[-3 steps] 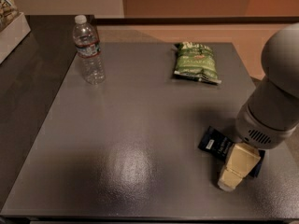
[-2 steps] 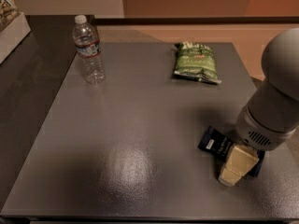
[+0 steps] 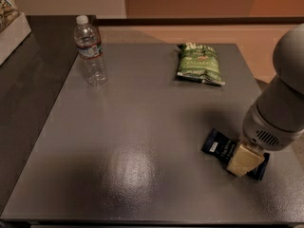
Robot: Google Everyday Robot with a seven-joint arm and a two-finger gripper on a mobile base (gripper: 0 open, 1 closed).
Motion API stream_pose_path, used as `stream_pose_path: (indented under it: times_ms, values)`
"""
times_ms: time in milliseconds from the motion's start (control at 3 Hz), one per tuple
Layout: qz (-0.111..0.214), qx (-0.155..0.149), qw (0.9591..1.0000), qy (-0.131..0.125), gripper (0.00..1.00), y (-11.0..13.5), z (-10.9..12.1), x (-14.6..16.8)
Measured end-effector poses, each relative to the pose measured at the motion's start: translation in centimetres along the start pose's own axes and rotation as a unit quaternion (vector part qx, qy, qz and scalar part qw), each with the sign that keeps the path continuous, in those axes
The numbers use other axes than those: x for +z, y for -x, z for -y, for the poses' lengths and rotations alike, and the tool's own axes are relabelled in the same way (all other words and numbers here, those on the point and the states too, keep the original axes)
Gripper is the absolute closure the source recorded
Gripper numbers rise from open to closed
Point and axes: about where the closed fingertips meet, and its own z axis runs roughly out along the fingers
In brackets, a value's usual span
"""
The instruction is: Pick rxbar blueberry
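Where 1 rxbar blueberry (image 3: pixel 216 147) lies, 1 gripper (image 3: pixel 244 159) sits.

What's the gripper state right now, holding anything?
Gripper: over the rxbar blueberry at the front right of the table; open, closed or holding cannot be told.

Arm (image 3: pixel 289 70): one, large, smooth pale-grey shell with rounded, bulbous segments and a soft matte sheen, entering from the right edge of the view. Wrist housing (image 3: pixel 273 120): light grey, barrel-shaped, darker in shadow on its underside. Vent grille (image 3: pixel 267 137): small oval patch of short dark slots on the lower face of the housing. Gripper (image 3: pixel 244 159): cream to pale-yellow, blocky, with flat faces, located at the lower right of the view directly below the wrist housing. No cables or lettering can be made out.
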Motion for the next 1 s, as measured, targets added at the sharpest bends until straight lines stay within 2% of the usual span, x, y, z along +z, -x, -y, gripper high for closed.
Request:
stream_pose_path:
  times_ms: [333, 667, 1000]
  values:
    - [0.000, 0.000, 1.0000, 0.000, 0.88, 0.1, 0.0, -0.7]
    - [0.028, -0.006, 0.9995, -0.015, 1.00, 0.6, 0.7, -3.3]
    - [0.063, -0.019, 0.9973, -0.033, 1.00, 1.4, 1.6, -7.2]
